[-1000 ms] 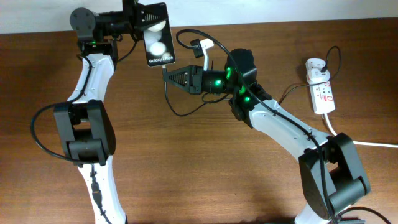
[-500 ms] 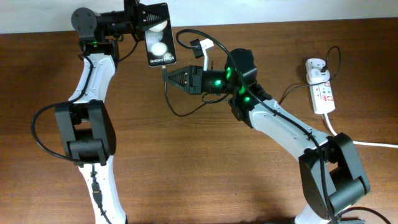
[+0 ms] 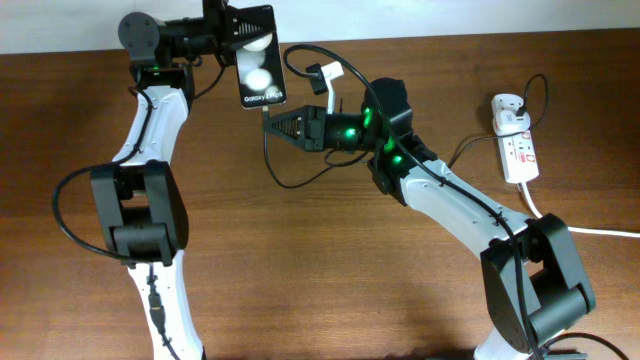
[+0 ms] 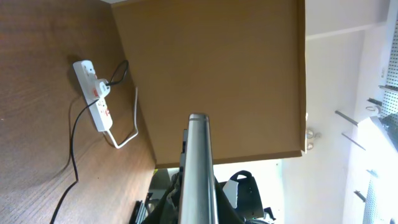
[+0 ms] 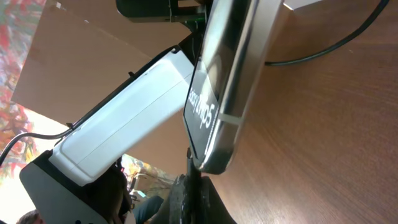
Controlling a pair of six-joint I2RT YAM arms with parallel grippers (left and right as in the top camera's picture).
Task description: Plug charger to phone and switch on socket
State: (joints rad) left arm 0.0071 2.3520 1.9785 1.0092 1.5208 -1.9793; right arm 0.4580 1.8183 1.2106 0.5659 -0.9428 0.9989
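Note:
My left gripper (image 3: pixel 230 24) is shut on the top end of the black phone (image 3: pixel 257 62) and holds it above the table's back edge, screen up, with two white spots showing. In the left wrist view only the phone's silver edge (image 4: pixel 199 162) shows between the jaws (image 4: pixel 199 208). My right gripper (image 3: pixel 271 122) is shut on the charger plug tip (image 5: pixel 191 163), which sits right at the phone's bottom end (image 5: pixel 214 158). The thin black charger cable (image 3: pixel 272 165) loops below. The white socket (image 3: pixel 517 145) lies at the far right with the white adapter (image 3: pixel 508 110) plugged in.
The socket's thick white cord (image 3: pixel 590 231) runs off the right edge. The socket also shows in the left wrist view (image 4: pixel 94 93). My left arm's white link (image 5: pixel 124 118) is close behind the phone. Thicker black robot cables (image 3: pixel 305 55) arch over the right arm.
The left gripper has shifted the phone slightly right and down toward the plug tip. The right gripper has barely moved.

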